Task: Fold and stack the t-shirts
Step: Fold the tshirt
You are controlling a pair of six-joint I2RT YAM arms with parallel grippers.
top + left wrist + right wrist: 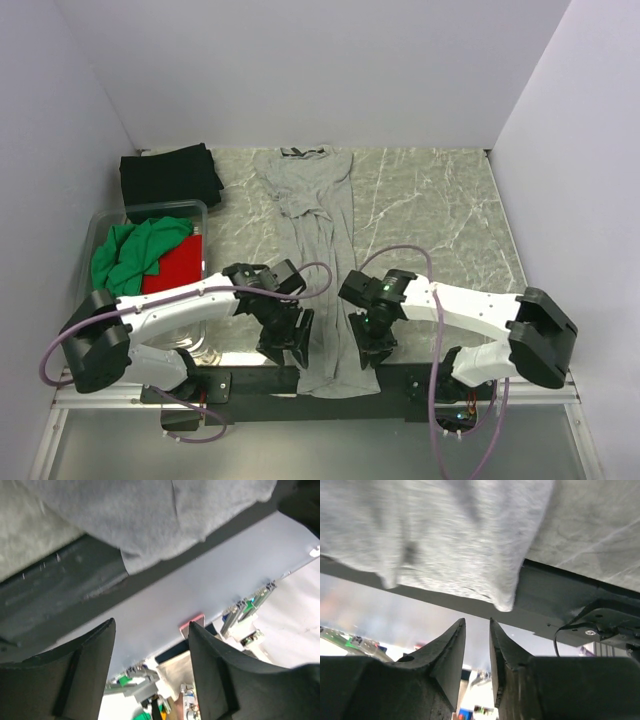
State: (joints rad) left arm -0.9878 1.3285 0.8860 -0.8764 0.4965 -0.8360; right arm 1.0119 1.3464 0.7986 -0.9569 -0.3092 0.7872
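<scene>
The heather-grey t-shirt lies folded into a long narrow strip down the middle of the table. Its dark collar is at the back and its hem hangs over the near edge. My left gripper is at the hem's left side, open wide and empty. In the left wrist view the grey hem is just above the fingers. My right gripper is at the hem's right side. In the right wrist view its jaws stand narrowly apart and empty, just below the hem corner.
A black shirt lies folded at the back left. A green shirt and a red one sit in a clear bin on the left. The table's dark front rail runs under the hem. White walls enclose the table.
</scene>
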